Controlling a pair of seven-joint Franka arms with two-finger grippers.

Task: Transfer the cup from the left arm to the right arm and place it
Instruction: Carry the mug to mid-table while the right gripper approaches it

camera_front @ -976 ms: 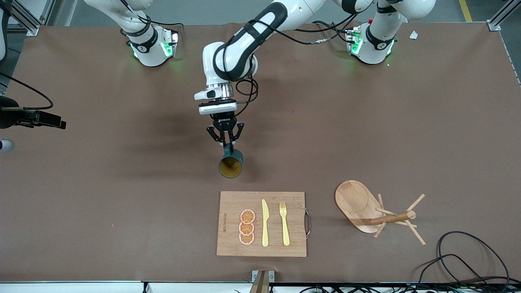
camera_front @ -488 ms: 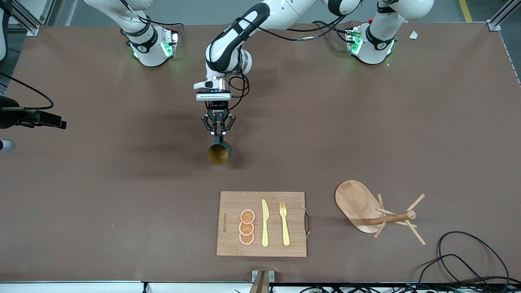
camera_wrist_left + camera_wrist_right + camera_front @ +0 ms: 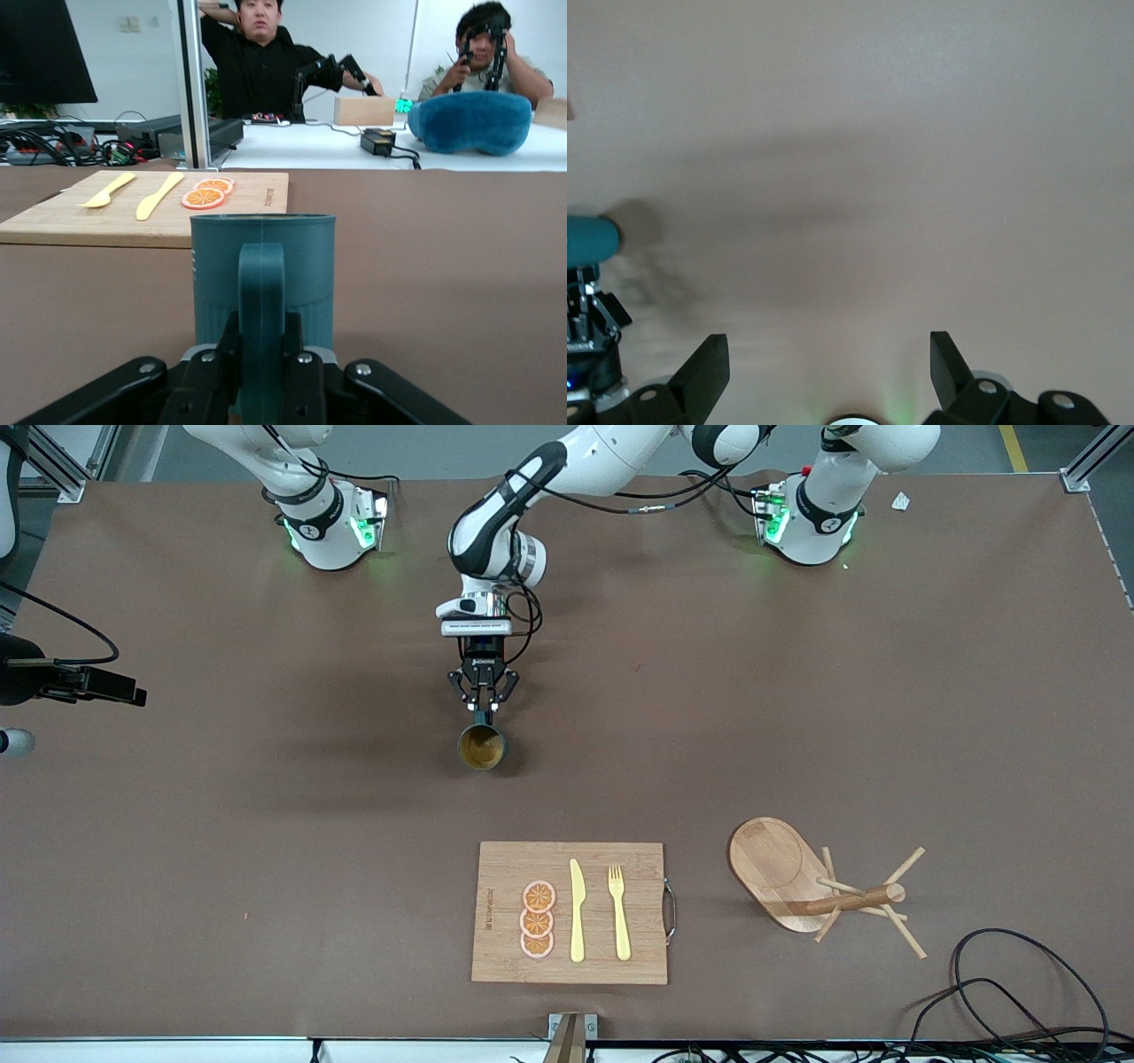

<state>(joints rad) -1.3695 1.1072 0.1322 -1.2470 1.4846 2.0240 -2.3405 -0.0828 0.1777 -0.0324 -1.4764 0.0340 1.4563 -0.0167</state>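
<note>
The dark teal cup point(image 3: 482, 747) with a yellowish-brown inside is upright near the table's middle, low over or on the brown table; I cannot tell if it touches. My left gripper point(image 3: 483, 710) is shut on the cup's handle. In the left wrist view the handle point(image 3: 262, 301) sits between the fingers point(image 3: 211, 354) of the left gripper point(image 3: 262, 335). My right gripper point(image 3: 824, 350) is open and empty, high over bare table; it is at the left edge of the front view. The cup point(image 3: 589, 239) shows at the edge of the right wrist view.
A wooden cutting board point(image 3: 496, 868) with orange slices point(image 3: 537, 919), a yellow knife point(image 3: 577, 911) and a yellow fork point(image 3: 619, 911) lies nearer the front camera than the cup. A wooden peg rack point(image 3: 815, 886) lies toward the left arm's end. Black cables point(image 3: 1019, 992) lie at the corner.
My left gripper has carried the cup away from the cutting board toward the arms' bases and a little toward the right arm's end. The cup looks lower and smaller now.
</note>
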